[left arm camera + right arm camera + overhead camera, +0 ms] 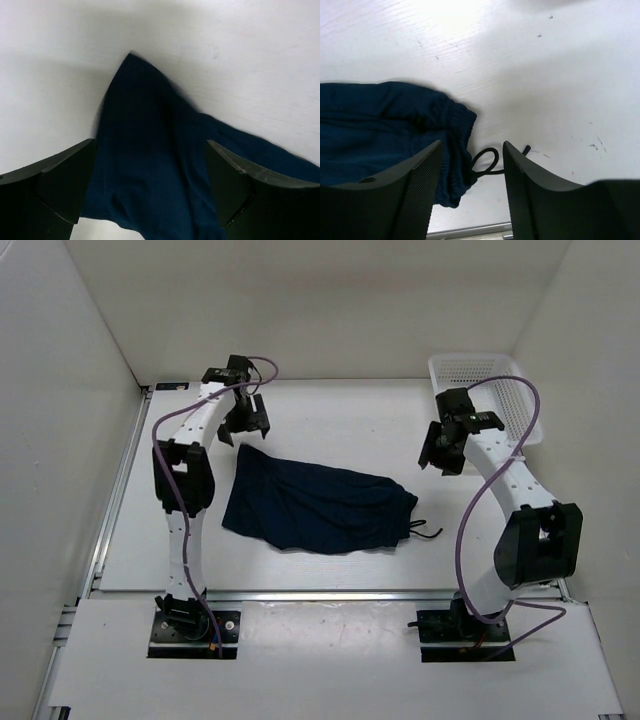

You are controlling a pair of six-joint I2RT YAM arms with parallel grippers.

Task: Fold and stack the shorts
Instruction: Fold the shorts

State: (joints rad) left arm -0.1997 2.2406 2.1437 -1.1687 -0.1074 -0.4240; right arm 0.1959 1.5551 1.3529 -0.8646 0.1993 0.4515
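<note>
Shorts: the shorts (320, 505) are dark navy and lie folded on the middle of the white tabletop (350, 430). They run lengthwise from left to right, with the wider leg end on the left and the narrower waist end on the right.
Waistband: the waistband (460, 130) is gathered and rumpled at the right end of the cloth.
Drawstring: the drawstring (492, 172) is a thin black cord that loops out of the waist end and lies on the bare tabletop.
Left fingers: the left fingers (60, 185) are spread wide and grasp nothing. They hang over the far left corner of the shorts. In the wrist view the cloth fills the gap between them and runs up to a pointed corner.
Right fingers: the right fingers (415, 190) are parted and grasp nothing. They are raised just to the right of the waist end (the cord loop shows through the gap between them and lies free).
Basket: a white mesh basket (478, 359) sits at the far right corner, well apart from the shorts.
</note>
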